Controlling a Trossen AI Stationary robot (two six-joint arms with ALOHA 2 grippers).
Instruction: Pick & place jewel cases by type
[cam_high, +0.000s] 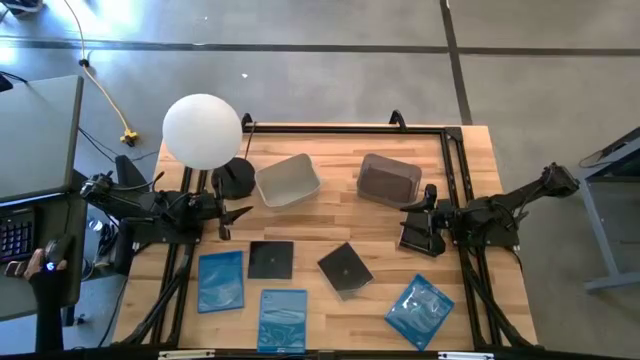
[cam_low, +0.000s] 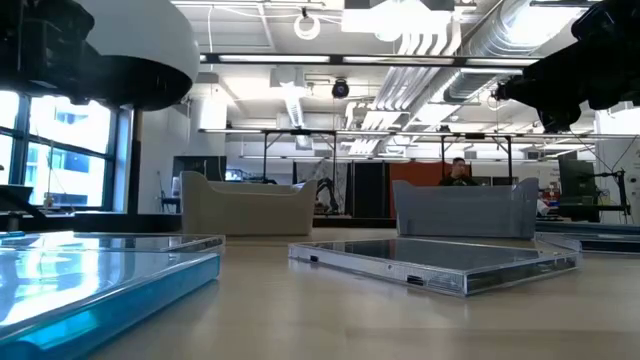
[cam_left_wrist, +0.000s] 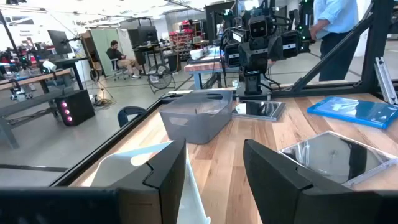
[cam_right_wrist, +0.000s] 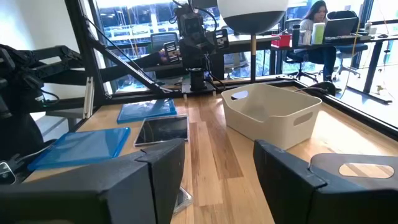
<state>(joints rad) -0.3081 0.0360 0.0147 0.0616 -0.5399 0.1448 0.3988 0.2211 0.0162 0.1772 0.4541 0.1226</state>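
Three translucent blue jewel cases lie flat near the table's near edge. Two black cases lie flat between them. A third black case lies under my right gripper; whether they touch I cannot tell. My right gripper is open, held level and raised, pointing toward the table's left. My left gripper is open too and points right, above the table's left side, with nothing between its fingers.
A white tub and a grey tub stand side by side at the table's far middle. A lamp with a white globe and a dark base stands far left. A black frame rail runs along the far edge. People sit in the room beyond.
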